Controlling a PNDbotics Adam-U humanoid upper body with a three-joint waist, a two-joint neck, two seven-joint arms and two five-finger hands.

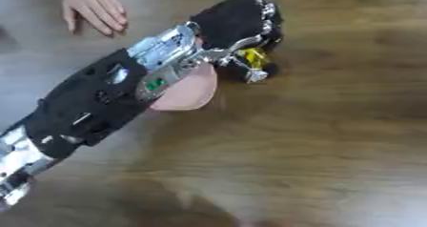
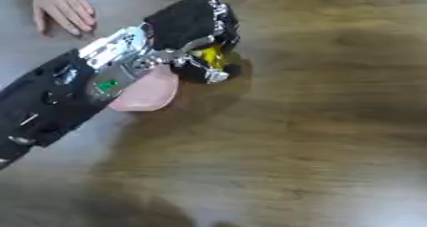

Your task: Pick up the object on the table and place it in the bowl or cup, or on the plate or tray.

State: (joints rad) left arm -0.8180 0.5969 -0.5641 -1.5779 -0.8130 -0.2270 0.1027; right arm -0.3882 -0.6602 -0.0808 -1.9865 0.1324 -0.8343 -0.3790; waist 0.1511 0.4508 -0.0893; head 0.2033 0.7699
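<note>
My left hand reaches in from the lower left across the wooden table. Its fingers and thumb are curled round a small yellow object, held just right of a pink dish. My forearm covers most of the pink dish, so only its near and right rim shows. The yellow object sits at or just above the table surface beside the dish; I cannot tell whether it touches the wood. My right hand shows in neither view.
A person's bare hand lies flat on the table at the far left edge, apart from the dish. Bare wood stretches to the right and toward the front.
</note>
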